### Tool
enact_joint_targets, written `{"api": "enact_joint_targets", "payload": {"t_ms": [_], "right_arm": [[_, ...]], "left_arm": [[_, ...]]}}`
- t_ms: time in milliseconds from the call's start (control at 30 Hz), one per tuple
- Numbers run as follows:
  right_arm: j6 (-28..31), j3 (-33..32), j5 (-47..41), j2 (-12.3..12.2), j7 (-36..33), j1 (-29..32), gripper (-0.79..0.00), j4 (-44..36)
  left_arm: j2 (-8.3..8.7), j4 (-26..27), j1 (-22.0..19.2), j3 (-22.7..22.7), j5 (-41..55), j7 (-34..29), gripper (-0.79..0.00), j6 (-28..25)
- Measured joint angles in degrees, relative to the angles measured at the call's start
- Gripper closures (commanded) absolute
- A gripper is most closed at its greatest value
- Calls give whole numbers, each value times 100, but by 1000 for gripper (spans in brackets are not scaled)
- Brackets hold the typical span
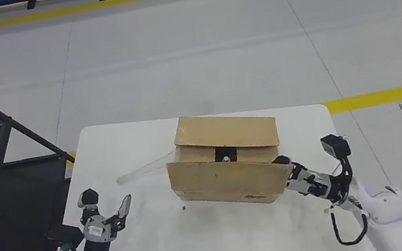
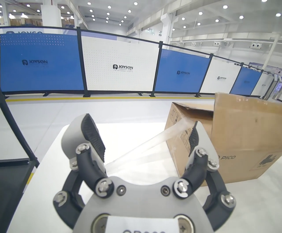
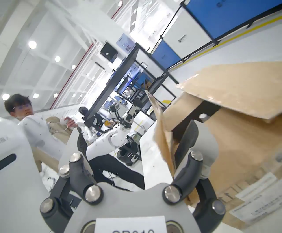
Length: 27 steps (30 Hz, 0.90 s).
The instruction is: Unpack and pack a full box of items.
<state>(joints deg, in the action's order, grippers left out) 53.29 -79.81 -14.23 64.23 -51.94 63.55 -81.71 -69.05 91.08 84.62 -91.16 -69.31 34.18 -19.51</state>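
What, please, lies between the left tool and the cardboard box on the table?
A clear tape strip runs from the cardboard box over the white table toward the left tool, as the left wrist view shows.

The box (image 1: 224,171) is plain brown cardboard, with small black printed marks on one side and a white label (image 3: 255,198). The tape strip (image 2: 143,146) is clear and glossy. The table (image 1: 147,237) is white. The left gripper (image 2: 141,123) is silver-grey with black links, and its pads (image 2: 92,136) are black and finely ribbed. The right gripper (image 3: 134,130) has the same colours. The floor (image 1: 173,51) is pale grey with yellow lines (image 1: 386,96). The fence panels (image 2: 119,66) alternate blue and white, finely dotted, in black frames.
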Motion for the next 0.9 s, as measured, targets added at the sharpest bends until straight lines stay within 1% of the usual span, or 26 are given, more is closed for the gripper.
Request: {"api": "enact_joint_targets", "payload": {"t_ms": [133, 200, 367, 467, 567, 700, 833, 900], "right_arm": [[312, 175, 262, -264, 410, 344, -785, -514], [465, 310, 492, -437, 560, 489, -785, -713], [472, 530, 964, -832, 565, 704, -785, -980], [471, 674, 1400, -988, 565, 754, -785, -980], [467, 830, 1712, -1078, 562, 729, -785, -906], [390, 976, 1875, -1124, 494, 638, -785, -964], [236, 914, 1514, -1136, 811, 720, -785, -1291], [-125, 854, 1067, -1125, 1193, 773, -785, -1411]], "left_arm": [[0, 253, 76, 23, 62, -96, -785, -133], [4, 353, 67, 47, 48, -214, -785, -221], [35, 548, 41, 166, -304, -579, -785, -566], [68, 532, 20, 281, -742, -869, -785, -860], [96, 387, -31, 404, -1197, -1067, -785, -1045], [110, 174, -84, 533, -1683, -1088, -785, -921], [113, -15, -145, 623, -1944, -1077, -785, -720], [109, -119, -199, 672, -1948, -1095, -785, -685]]}}
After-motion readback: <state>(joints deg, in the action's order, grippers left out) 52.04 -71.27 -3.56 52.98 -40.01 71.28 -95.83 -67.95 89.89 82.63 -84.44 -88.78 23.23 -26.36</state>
